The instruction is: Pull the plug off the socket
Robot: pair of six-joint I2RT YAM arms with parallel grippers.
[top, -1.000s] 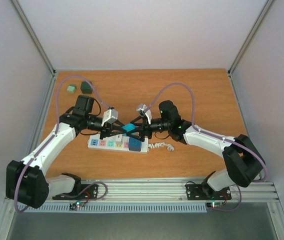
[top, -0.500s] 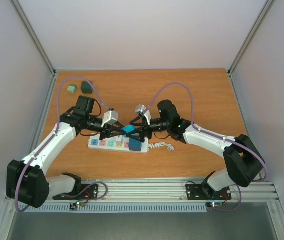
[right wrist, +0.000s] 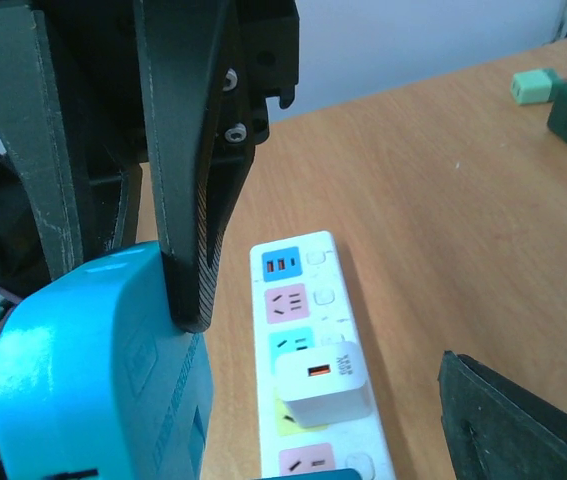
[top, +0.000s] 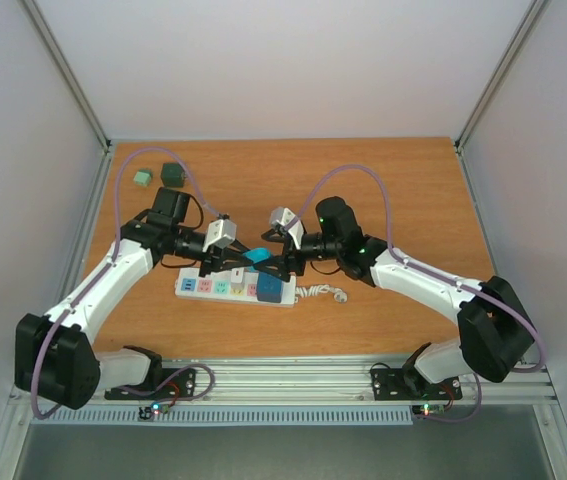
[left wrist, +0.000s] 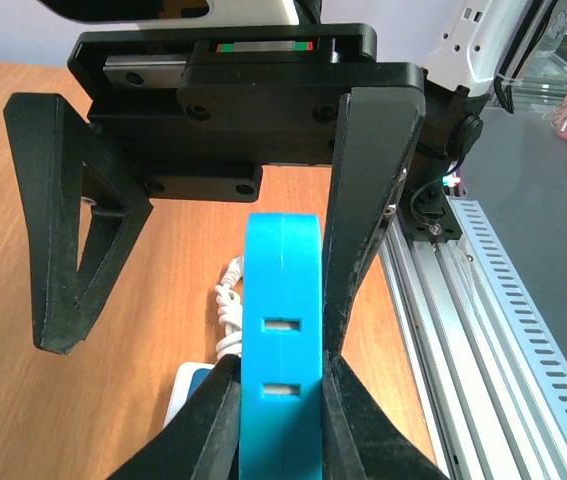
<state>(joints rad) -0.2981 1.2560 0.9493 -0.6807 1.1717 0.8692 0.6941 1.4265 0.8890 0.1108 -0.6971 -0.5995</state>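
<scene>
The socket (top: 203, 286) is a long white strip with pastel panels lying on the wooden table. A light blue plug (top: 256, 258) hangs above it, clear of the strip, with my left gripper (top: 250, 262) shut on it. In the left wrist view the plug (left wrist: 281, 330) is pinched between my own fingers (left wrist: 203, 420). My right gripper (top: 275, 264) faces it from the other side, open, its fingers (left wrist: 373, 200) straddling the plug. A white charger (right wrist: 323, 382) and a darker blue plug (top: 270, 290) sit in the socket (right wrist: 323, 265).
The strip's curly white cord (top: 321, 293) trails to the right. A light green block (top: 143, 178) and a dark green block (top: 172, 174) lie at the back left. The aluminium rail (top: 293, 380) runs along the near edge.
The right gripper has stayed in about the same place. The light blue plug stays held in the left gripper, off the strip.
</scene>
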